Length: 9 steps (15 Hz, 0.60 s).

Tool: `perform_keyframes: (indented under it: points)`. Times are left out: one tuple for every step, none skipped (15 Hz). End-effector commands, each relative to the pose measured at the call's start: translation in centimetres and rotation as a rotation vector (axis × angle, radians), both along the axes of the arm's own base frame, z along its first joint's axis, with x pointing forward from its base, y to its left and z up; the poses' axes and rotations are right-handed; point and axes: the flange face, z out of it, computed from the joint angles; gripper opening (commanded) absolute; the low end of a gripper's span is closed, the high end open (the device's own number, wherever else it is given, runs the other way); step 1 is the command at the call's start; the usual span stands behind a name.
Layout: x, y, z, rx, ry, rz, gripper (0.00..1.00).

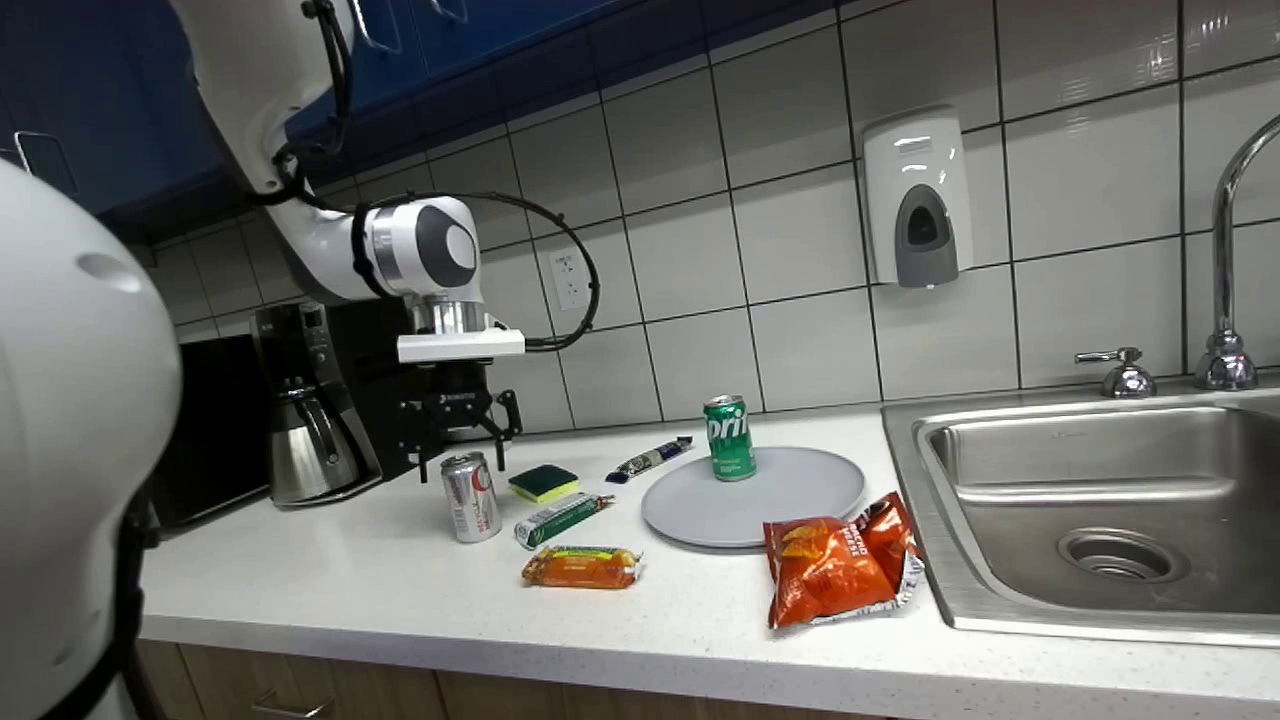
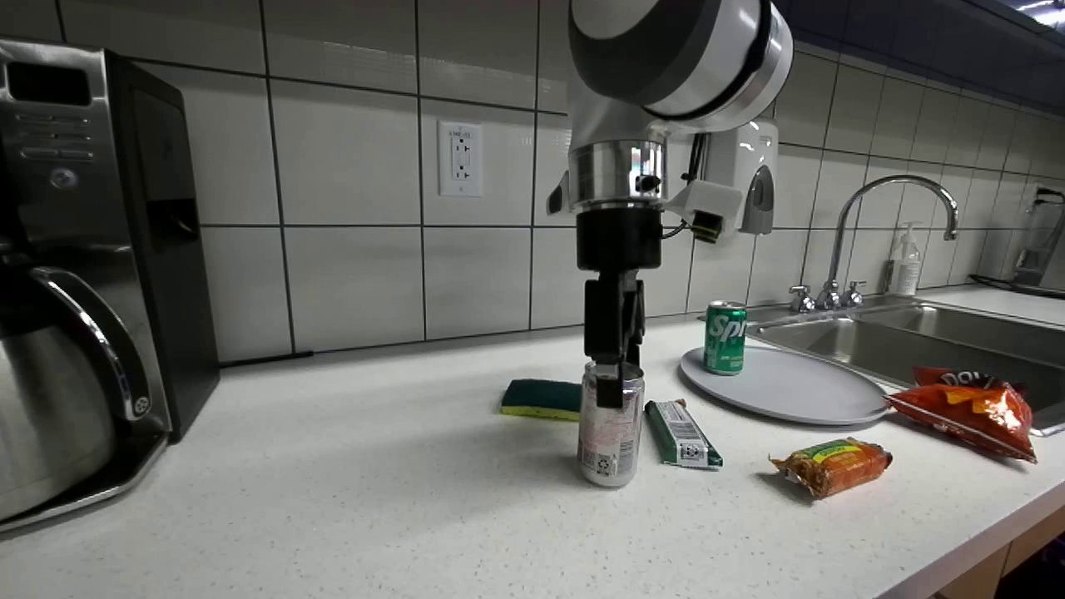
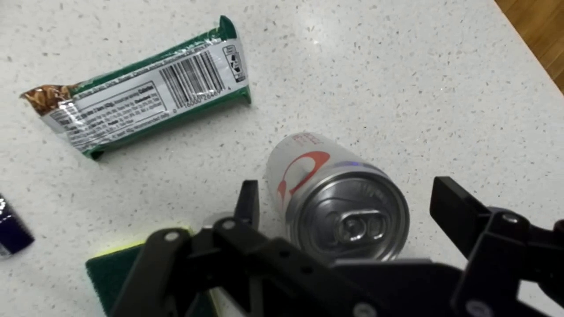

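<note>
The silver can stands upright on the desk, between the fingers of the pincer, which is wide open and holds nothing. The wrist view shows only a slim gap on each side, so a small sideways drift could set a finger on the rim and tip the can. The fingertips seem to reach just about the top; how far below the rim they sit is hard to judge. A grip that high could slip on the smooth metal, and a hard squeeze could dent the wall.

The sponge lies near the can, and the finger on its side could press into it if carried lower. The green-wrapped bar lies flat beside them, apart from the can; a toppled can might roll into it, or past the orange-wrapped bar and over the desk's front edge, which shows no raised lip.

Farther out, the green can stands upright on the grey plate. A low sideways sweep could knock the plate and upset it. The chip bag, at the plate's edge, could get shoved towards the sink.
</note>
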Motion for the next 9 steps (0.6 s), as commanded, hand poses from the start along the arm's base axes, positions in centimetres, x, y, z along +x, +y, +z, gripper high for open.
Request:
perform_keyframes:
  points:
    - [0.0,-0.1,2.8,0.04,0.006,0.023,1.0]
    - [0.1,-0.1,3.2,0.048,0.003,0.024,1.0]
    - [0.2,0.0,3.8,0.058,0.0,0.027,1.0]
    - [0.2,0.0,4.3,0.064,-0.001,0.027,1.0]
    - [0.3,0.0,4.9,0.06,-0.007,0.026,1.0]
    - [0.5,0.0,5.3,0.057,-0.012,0.026,1.0]
    - [0.7,-0.2,5.7,0.049,-0.019,0.02,1.0]
    - [0.8,-0.3,6.0,0.042,-0.023,0.012,1.0]
    - [1.1,-0.8,6.2,0.035,-0.028,-0.004,1.0]
